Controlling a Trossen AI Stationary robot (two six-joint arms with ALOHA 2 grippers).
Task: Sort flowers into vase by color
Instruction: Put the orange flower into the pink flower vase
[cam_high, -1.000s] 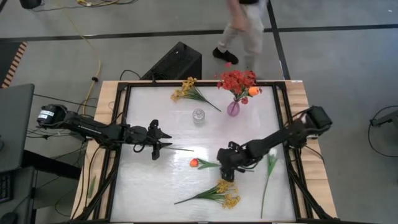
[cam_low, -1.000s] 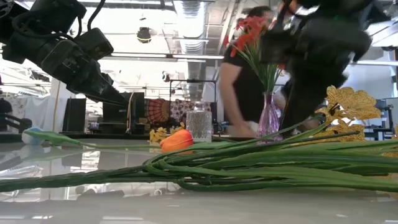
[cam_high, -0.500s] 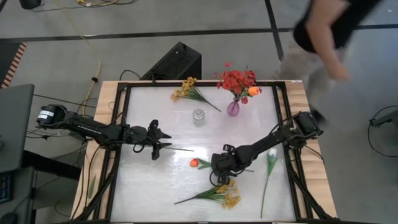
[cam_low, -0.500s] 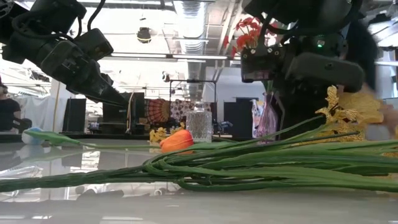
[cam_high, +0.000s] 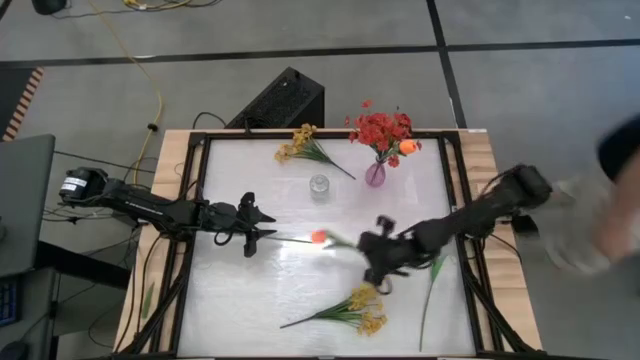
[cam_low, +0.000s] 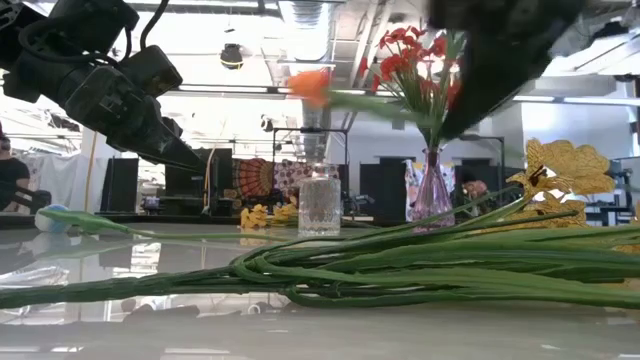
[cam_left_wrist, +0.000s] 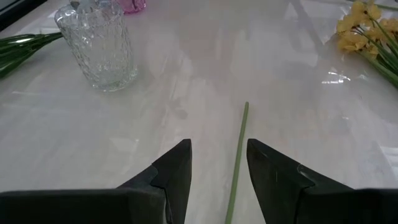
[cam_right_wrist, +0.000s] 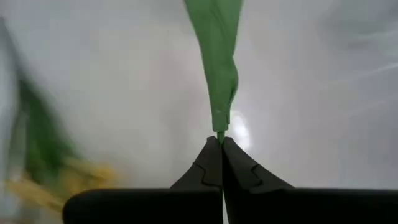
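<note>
Right gripper (cam_high: 372, 247) pinches the green stem of the orange tulip (cam_high: 320, 238), fingers (cam_right_wrist: 211, 163) closed tight on it, and the bloom hangs in the air above mid-table, high in the low view. Left gripper (cam_left_wrist: 217, 163) sits parted over a thin green stem (cam_left_wrist: 238, 149) on the white table (cam_high: 240, 300). Red flowers fill the pink vase (cam_high: 375, 175) at the far edge, the clear glass vase (cam_high: 319, 187) just beside it. Yellow sprays (cam_high: 362, 309) lie near the front, more (cam_high: 298, 143) at the back, a white tulip (cam_high: 437, 262) to the right. No readable writing anywhere.
</note>
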